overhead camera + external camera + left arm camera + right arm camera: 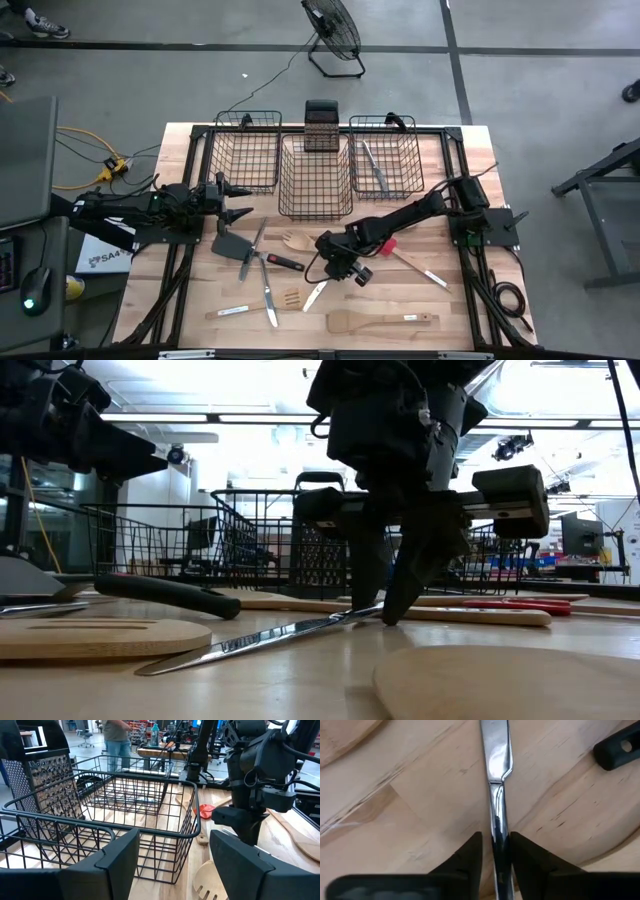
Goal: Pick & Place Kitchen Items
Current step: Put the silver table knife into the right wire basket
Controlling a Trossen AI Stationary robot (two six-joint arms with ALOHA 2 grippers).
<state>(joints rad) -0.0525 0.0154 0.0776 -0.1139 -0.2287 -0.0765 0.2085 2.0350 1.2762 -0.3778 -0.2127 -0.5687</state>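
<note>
Because it lies flat on the worktop (440,300) with almost nothing beneath it, the silver table knife (496,775) is the item I rate hardest to lift: metal, stiff, polished, slippery, light. It sits in the middle of the worktop, in front of the centre basket (315,178), blade end pointing toward the near edge beside the slotted wooden spatula (291,298). Best hold, in my judgement: across the handle, just behind the step where blade meets handle, pads square to the narrow sides so it cannot twist or skate out.

My right tool (496,851) is already down there, its two fingers either side of the handle, tips at the worktop; they are still closing on the metal, and the knife is not yet raised.

Other items, same worktop:
- wooden fork (297,240), rigid, light, easy grip at the neck.
- long wooden spatula (380,321), near edge.
- black spatula (231,245), toward the left.
- red-headed utensil (388,246), partly under my right arm.
- metal cutlery (374,165), already in the right basket (386,156).

My left tool (238,198) waits with fingers apart, beside the left basket (246,152).
</note>
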